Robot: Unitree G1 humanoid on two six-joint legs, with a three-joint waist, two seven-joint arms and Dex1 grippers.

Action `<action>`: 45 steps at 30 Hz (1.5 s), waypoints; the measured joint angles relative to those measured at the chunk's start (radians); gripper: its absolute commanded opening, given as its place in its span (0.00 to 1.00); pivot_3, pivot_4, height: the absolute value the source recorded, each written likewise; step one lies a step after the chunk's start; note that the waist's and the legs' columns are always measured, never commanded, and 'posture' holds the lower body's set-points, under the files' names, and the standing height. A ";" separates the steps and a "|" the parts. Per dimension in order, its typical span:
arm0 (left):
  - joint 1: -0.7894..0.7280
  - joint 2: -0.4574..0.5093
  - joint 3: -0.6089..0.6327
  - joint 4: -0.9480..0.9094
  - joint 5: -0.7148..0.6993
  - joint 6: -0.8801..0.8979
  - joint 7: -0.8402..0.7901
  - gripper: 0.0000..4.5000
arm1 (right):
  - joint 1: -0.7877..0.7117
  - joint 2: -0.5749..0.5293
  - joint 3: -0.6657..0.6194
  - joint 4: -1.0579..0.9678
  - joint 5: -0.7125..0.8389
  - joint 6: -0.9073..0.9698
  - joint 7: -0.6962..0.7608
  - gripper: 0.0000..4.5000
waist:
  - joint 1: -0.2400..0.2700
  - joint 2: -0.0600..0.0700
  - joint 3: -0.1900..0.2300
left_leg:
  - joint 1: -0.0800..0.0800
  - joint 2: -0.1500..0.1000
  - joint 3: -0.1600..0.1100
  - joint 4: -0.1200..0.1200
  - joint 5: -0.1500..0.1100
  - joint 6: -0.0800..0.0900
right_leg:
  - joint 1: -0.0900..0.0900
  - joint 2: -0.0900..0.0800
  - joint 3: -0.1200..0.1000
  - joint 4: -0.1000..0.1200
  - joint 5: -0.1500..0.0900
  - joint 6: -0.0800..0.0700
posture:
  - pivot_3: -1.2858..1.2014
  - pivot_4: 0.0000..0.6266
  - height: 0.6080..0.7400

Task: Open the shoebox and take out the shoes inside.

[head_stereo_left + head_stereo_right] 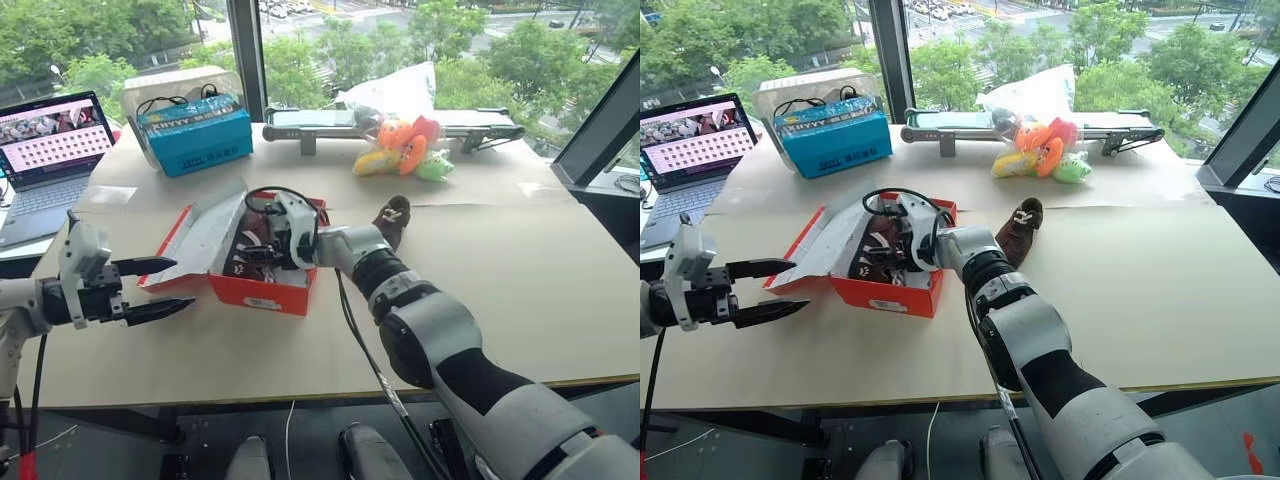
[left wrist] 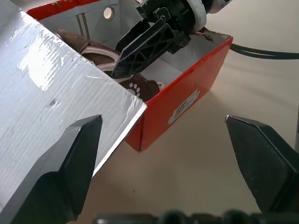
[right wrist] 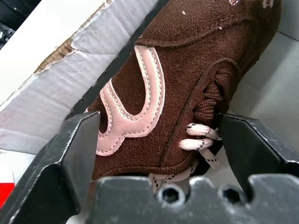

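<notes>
Inside the open red shoebox (image 1: 262, 288) mid-table lies one brown shoe (image 3: 187, 79), straddled by the right gripper (image 3: 159, 135) with fingers spread, not clamped. Its mate (image 1: 392, 220) sits just beyond the box. Beside the lid (image 1: 205, 240), the left gripper (image 1: 160, 288) hovers open.

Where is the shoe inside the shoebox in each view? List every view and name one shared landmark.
Left eye view: shoe centre-left, inside the shoebox.
Right eye view: centre-left, same box.
Left wrist view: under the right hand, behind the lid.
Right wrist view: between that hand's fingers.
Shared landmark: the open grey-white lid.
</notes>
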 measured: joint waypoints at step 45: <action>-0.037 0.000 -0.018 0.013 -0.001 0.012 0.004 1.00 | 0.065 -0.071 -0.118 -0.683 0.114 0.558 -0.136 0.13 | 0.008 0.000 0.000 | -0.020 0.000 0.000 -0.001 0.000 0.000 | -0.021 0.000 -0.001 0.000 0.004 -0.007 | 0.52 0.24 0.97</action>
